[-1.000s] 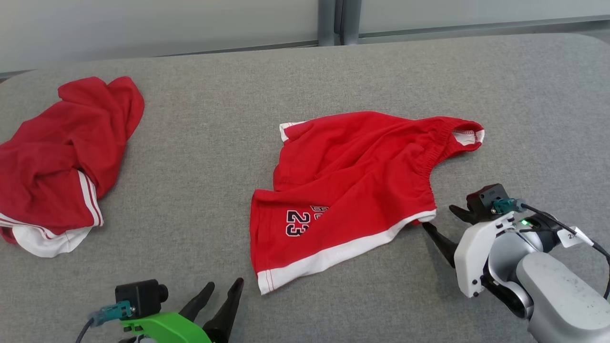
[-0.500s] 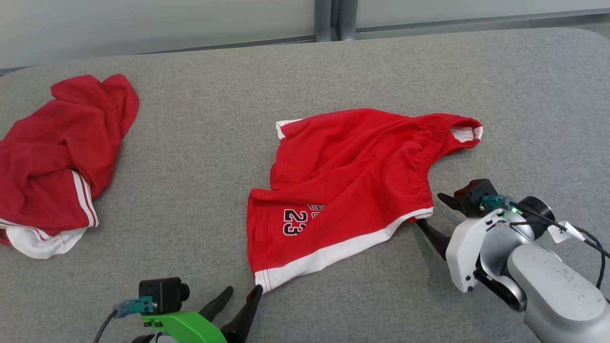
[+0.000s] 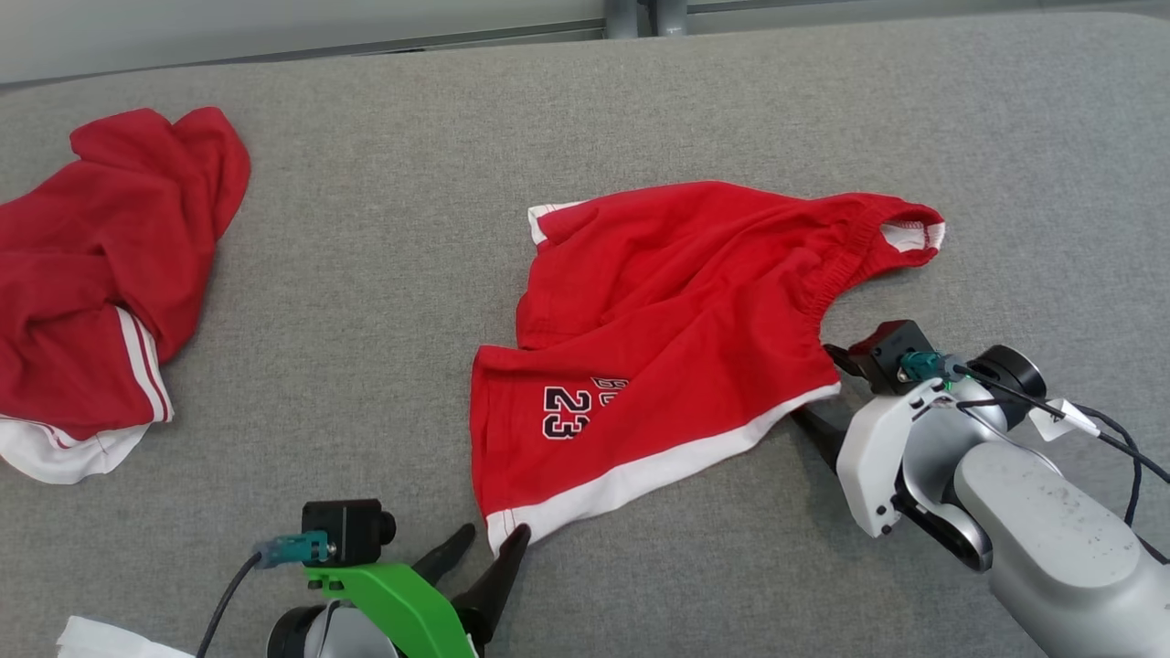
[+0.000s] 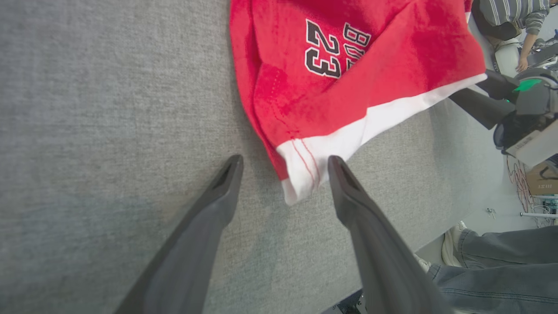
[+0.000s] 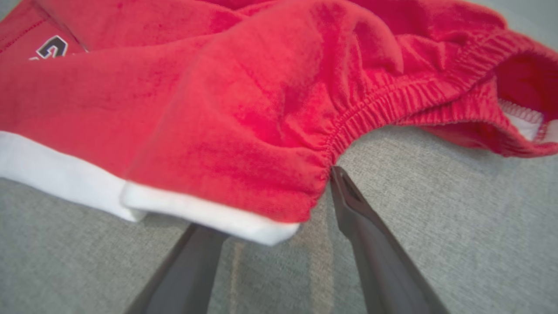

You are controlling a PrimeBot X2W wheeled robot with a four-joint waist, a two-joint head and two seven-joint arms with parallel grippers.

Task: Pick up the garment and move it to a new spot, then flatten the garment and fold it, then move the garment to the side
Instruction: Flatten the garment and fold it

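The grey fabric table (image 3: 640, 91) carries red shorts (image 3: 676, 311) centrally and a second red garment (image 3: 101, 274) at left.

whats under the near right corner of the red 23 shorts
The right gripper has one of its jaws under the white hem of the shorts, its tip covered by cloth. The grey table lies beneath; anything else under there is hidden.

Shorts (image 3: 676, 302) red, with white hem band and black 23 outlined in white. Other garment (image 3: 101, 265) red too, 2 white stripes, white edge. Tabletop (image 3: 366, 274) heathered grey. Left gripper (image 3: 494, 532): dark grey fingers (image 4: 200, 226), green bracket (image 3: 393, 594). Right gripper (image 3: 812, 384): dark fingers, white shell (image 3: 868, 457), teal connector (image 3: 914, 366).
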